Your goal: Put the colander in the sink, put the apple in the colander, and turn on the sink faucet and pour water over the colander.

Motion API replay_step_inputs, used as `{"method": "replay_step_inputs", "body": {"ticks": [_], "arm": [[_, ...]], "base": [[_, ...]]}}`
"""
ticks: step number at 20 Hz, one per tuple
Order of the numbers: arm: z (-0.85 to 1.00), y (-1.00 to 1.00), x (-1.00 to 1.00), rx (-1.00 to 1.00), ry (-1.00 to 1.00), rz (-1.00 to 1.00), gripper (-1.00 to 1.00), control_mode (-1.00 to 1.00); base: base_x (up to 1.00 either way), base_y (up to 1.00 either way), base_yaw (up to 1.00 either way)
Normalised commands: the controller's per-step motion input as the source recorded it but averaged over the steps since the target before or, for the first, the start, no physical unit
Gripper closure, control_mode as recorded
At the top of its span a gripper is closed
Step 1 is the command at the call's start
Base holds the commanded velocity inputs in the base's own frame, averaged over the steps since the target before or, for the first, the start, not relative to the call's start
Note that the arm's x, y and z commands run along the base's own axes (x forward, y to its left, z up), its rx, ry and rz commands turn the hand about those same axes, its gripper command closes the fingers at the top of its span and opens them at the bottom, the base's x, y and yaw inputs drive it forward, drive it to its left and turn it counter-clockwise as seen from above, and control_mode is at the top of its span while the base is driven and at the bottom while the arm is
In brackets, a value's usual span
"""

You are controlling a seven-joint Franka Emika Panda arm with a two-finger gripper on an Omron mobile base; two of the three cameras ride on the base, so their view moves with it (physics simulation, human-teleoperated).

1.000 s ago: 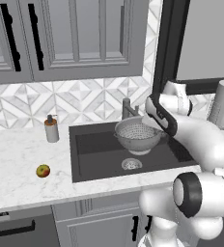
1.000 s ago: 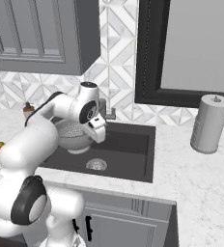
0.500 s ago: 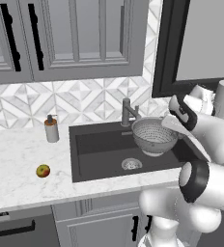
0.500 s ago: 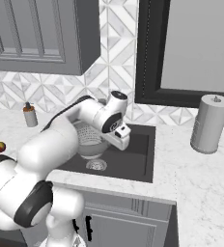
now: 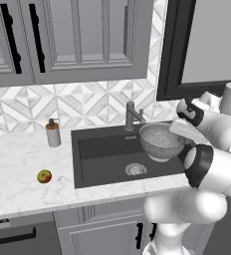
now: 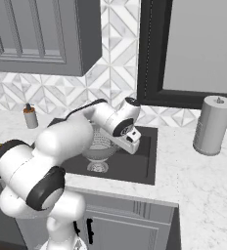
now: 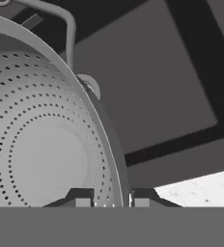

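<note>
Colander [image 5: 161,142]: held over the right part of the sink [image 5: 100,149], above the floor near the drain; not yet set down. Rim is pinched between the closed fingers of the gripper [image 7: 112,200].

Risk: a release at this height is judged likely to tip the bowl or roll it onto its side.

Sink faucet [image 5: 131,115]: just behind the rim; a knock is possible.

Apple [image 5: 44,176]: on the counter left of the sink, well apart.
</note>
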Motion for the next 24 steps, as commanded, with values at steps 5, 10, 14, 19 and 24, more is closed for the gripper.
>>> {"method": "replay_step_inputs", "body": {"ticks": [5, 10, 14, 19, 24], "arm": [[-0.22, 0.0, 0.25, 0.0, -0.01, 0.01, 1.0, -1.0], [-0.36, 0.01, 0.25, 0.0, 0.0, 0.02, 1.0, -1.0], [-0.28, 0.06, 0.31, 0.03, -0.03, 0.1, 1.0, -1.0], [-0.29, 0.02, 0.34, 0.06, 0.0, 0.1, 1.0, -1.0], [-0.32, 0.06, 0.32, 0.04, 0.0, 0.07, 1.0, -1.0]], "base": [[0.0, 0.0, 0.0], [0.0, 0.0, 0.0], [0.0, 0.0, 0.0], [0.0, 0.0, 0.0], [0.0, 0.0, 0.0]]}}
